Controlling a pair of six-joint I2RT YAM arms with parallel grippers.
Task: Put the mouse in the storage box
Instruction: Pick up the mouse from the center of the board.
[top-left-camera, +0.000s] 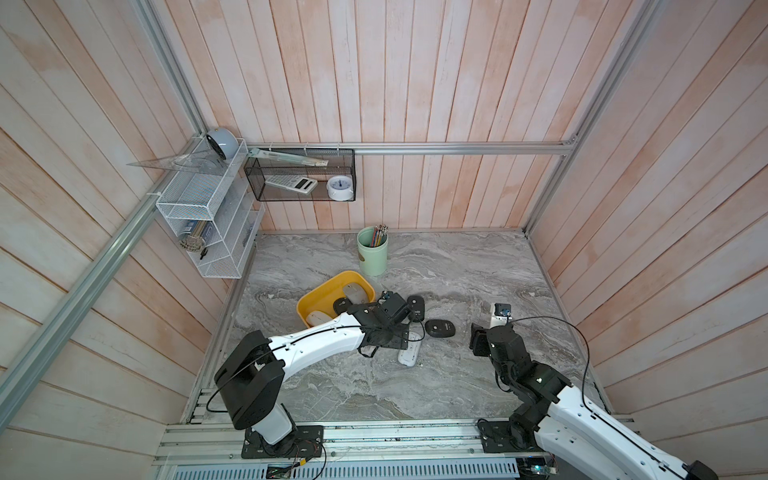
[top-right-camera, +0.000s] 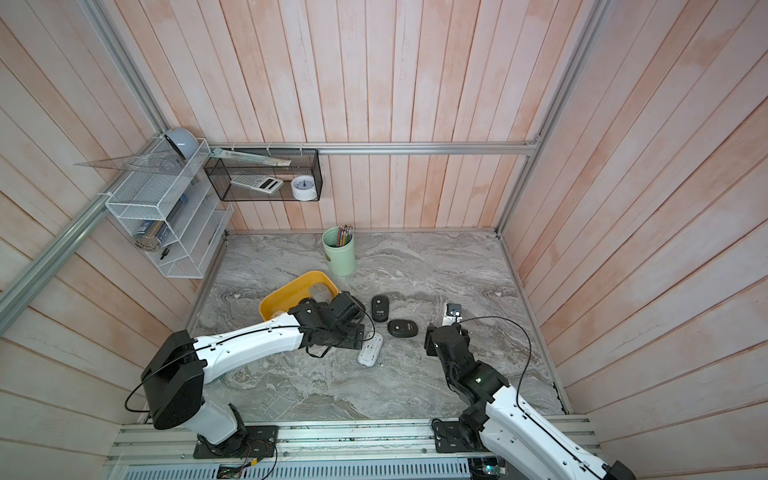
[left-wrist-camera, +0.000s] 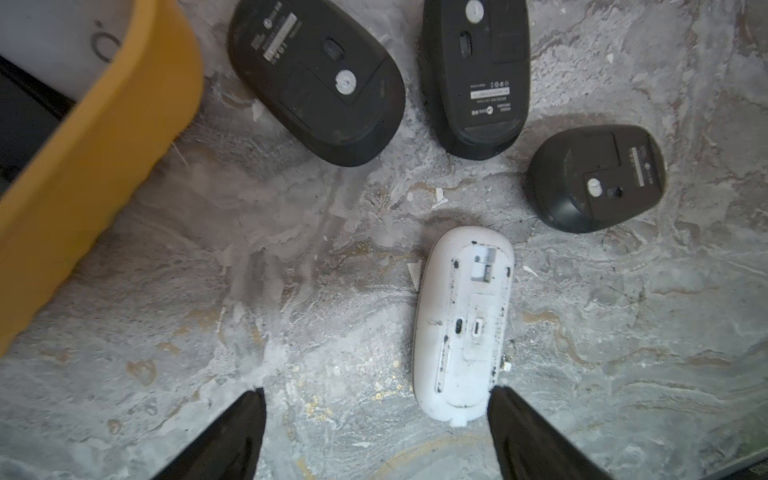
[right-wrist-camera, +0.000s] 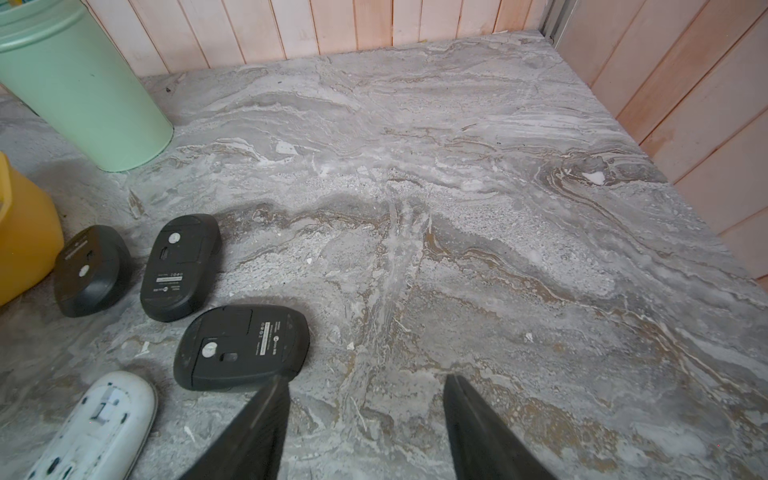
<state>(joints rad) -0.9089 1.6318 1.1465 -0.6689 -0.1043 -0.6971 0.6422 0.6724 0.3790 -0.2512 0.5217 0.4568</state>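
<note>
While L hand (left-wrist-camera: 377, 390) gapes wide | white oval mouse (left-wrist-camera: 463, 324) belly-up, veined top (left-wrist-camera: 208, 270) | R hand (right-wrist-camera: 368, 378) parted

We saw the left arm (top-left-camera: 316, 336) covering part of the storage box (top-left-camera: 322, 297) in both top views. The print on one black mouse (left-wrist-camera: 476, 75) was unreadable.

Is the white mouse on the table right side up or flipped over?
Flipped over: the white mouse lies with its flat underside and slots facing up.
</note>
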